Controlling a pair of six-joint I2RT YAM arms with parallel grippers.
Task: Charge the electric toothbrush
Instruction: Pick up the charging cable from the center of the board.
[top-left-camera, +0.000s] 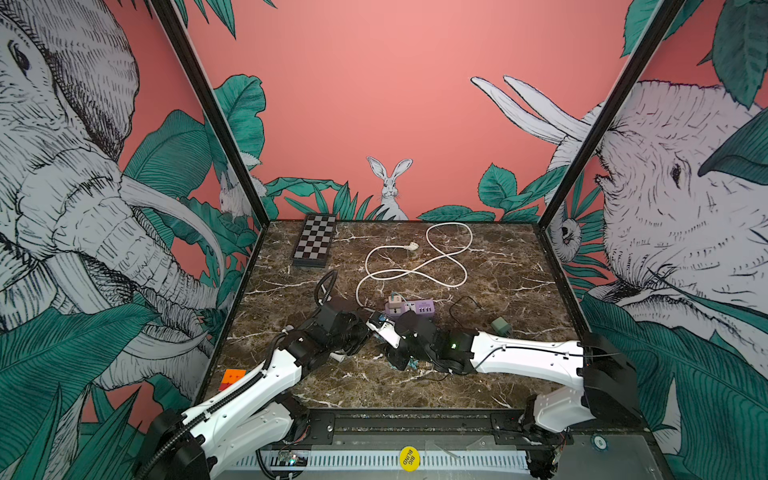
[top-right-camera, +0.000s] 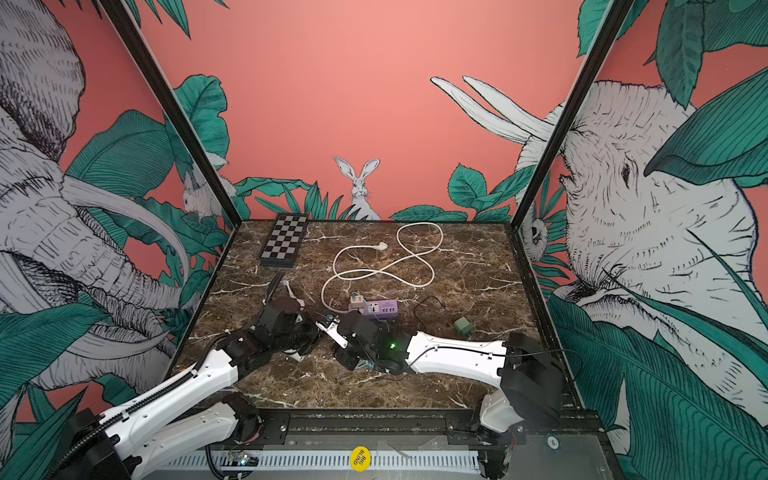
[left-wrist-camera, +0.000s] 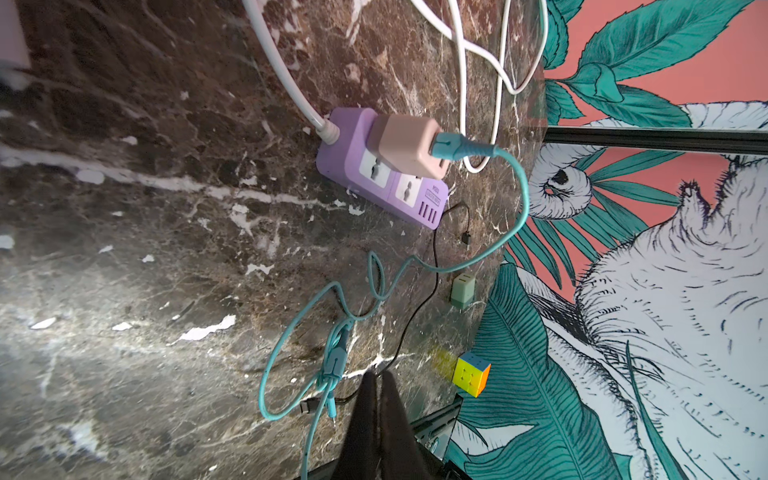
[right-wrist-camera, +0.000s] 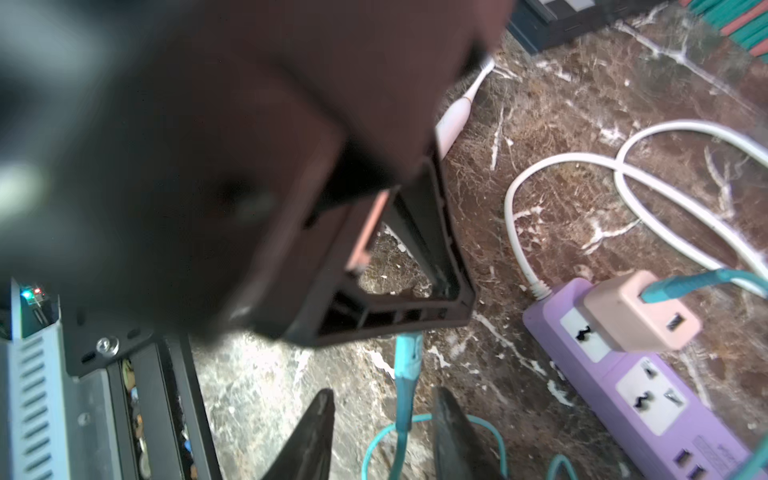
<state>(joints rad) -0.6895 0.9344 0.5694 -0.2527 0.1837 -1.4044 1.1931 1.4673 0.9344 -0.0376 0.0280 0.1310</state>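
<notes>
While the right gripper (right-wrist-camera: 384, 395) is gaping around the teal cable (right-wrist-camera: 405, 365), left gripper (left-wrist-camera: 376, 376) pinched together, stiffness is likely threatening recoil from the toothbrush (right-wrist-camera: 455, 112).

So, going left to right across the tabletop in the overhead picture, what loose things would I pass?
In a top view: cube → chessboard → power strip → green plug.
</notes>
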